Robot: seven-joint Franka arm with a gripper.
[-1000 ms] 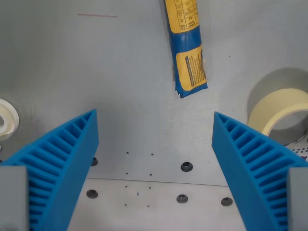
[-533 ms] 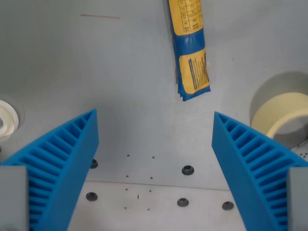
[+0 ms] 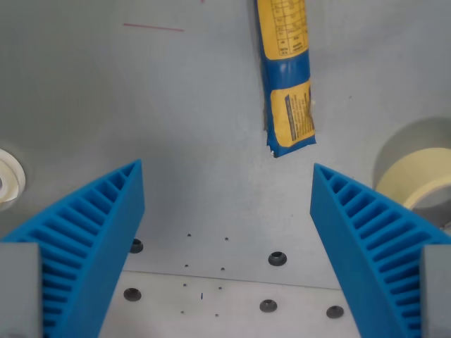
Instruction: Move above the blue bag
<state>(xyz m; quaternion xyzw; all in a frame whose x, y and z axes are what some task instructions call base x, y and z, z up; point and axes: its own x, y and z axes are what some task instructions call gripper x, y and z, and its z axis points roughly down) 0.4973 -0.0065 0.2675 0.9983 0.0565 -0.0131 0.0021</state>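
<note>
The gripper [image 3: 227,211] looks down at the grey desk [image 3: 141,105], ribbed blue fingers [image 3: 91,232] spread apart and empty. The long blue-and-yellow bag [image 3: 287,77] lies ahead, running top to bottom.

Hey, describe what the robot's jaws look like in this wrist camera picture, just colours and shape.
The gripper has two bright blue plastic fingers, one at each lower corner of the wrist view. Each is a wedge that tapers to a point, with an open ribbed lattice of parallel slats. Plain grey blocks sit at their bases, at the bottom corners of the picture. No cables, markings or sleeves show.
</note>
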